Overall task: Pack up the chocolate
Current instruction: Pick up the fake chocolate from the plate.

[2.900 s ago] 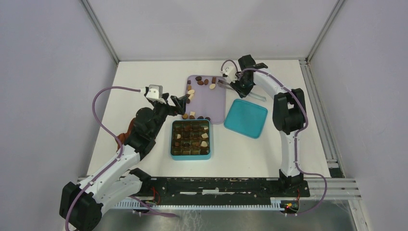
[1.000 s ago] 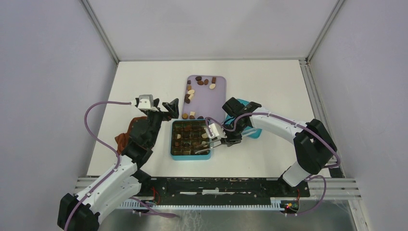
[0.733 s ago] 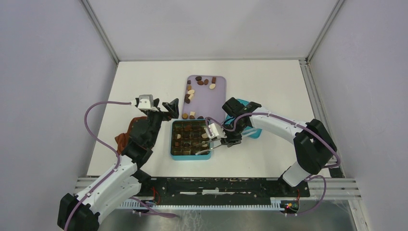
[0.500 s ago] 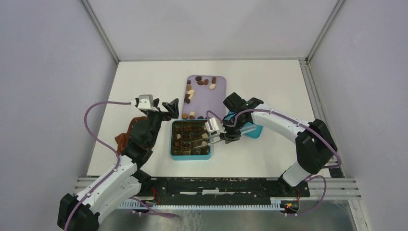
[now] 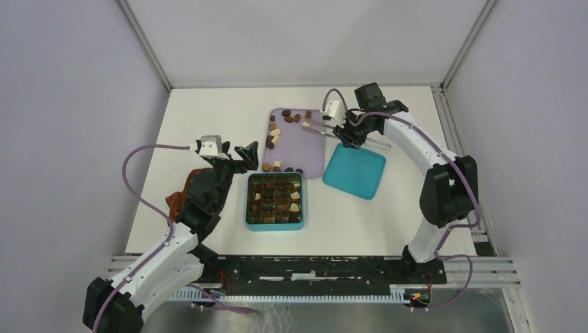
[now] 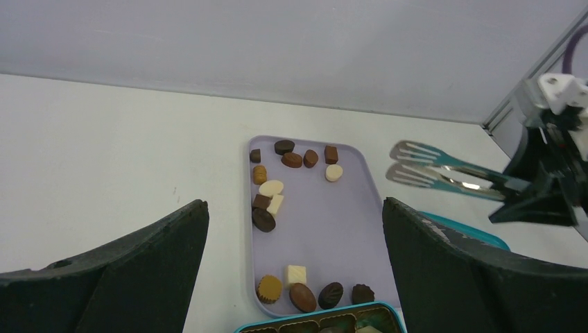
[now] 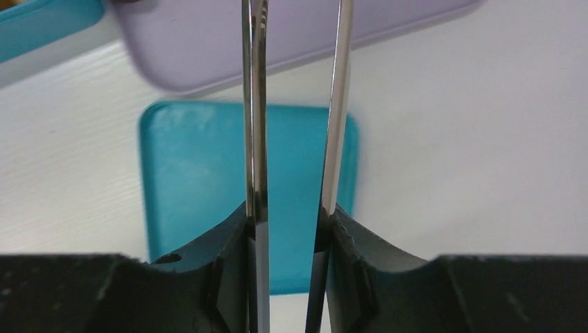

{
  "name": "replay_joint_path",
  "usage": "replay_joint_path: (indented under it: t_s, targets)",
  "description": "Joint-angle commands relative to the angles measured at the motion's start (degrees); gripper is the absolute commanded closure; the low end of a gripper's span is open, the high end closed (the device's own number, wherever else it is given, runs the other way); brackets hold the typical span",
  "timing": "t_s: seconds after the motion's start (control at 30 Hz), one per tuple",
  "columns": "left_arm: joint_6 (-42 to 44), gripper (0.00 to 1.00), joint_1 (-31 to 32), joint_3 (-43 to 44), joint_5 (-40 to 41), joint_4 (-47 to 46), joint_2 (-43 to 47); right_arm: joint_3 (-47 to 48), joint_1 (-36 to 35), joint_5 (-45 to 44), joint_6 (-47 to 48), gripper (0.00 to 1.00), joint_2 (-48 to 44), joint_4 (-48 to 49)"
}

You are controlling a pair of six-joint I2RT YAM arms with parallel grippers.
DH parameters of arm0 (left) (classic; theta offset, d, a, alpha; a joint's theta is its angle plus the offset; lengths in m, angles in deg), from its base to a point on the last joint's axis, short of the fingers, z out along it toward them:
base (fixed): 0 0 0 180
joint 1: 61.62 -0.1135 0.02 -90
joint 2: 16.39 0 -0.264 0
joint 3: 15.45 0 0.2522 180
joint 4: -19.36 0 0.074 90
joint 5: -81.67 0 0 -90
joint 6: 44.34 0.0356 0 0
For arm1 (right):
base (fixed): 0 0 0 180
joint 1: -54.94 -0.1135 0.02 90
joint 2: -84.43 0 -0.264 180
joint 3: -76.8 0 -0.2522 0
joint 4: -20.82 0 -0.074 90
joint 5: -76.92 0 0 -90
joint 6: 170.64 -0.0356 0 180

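At 9 o'clock of the teal box (image 5: 274, 223), the brown cloth (image 5: 179, 198) lies partly under the left arm. The left gripper (image 5: 249, 154) hangs at about 11 o'clock of the box, its fingers spread wide with nothing between them.

The chocolate (image 6: 271, 188) is in two places. Loose pieces sit on the lilac tray (image 5: 312, 156) at 12 o'clock of the box, and others fill cells of the box's grid.

Half a second ago the tongs (image 6: 444, 170) reached over the box's right-hand column. They are now back over the tray's 2 o'clock corner, with their blades a little apart and bare. That suggests one delivery is finished and another pick-up is starting. With many pieces left on the tray, the packing is far from done.

The right gripper (image 5: 344, 132) is clamped on the tongs' handles, at 12 o'clock of the teal lid (image 5: 355, 170).

The loose pieces all lie flat. Their scatter runs along the tray's 12-to-6 length, keeping mostly to its left side and ends. The oval pieces share no heading: the cream one lies nearly 3-to-9, and the dark one near it slants toward 4.
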Motion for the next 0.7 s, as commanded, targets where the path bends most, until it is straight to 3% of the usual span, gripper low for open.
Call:
replay_joint_path:
  t_s: [0.0,0.17,0.67]
  targets:
    - [-0.87,0.00,0.19,2.32,-0.02,-0.74,0.12,12.19,-0.91,-9.72,-4.09,0.59,8.07,-0.59]
    - [-0.94,0.00,0.19,1.49,-0.06,-1.32,1.03,20.21,-0.80,-12.62,-4.44,0.59,15.52,-3.13]
    - [-0.89,0.00,0.12,1.72,-0.07,-1.22,0.82,28.78,0.17,-13.29,-6.02,0.58,27.21,-4.01]
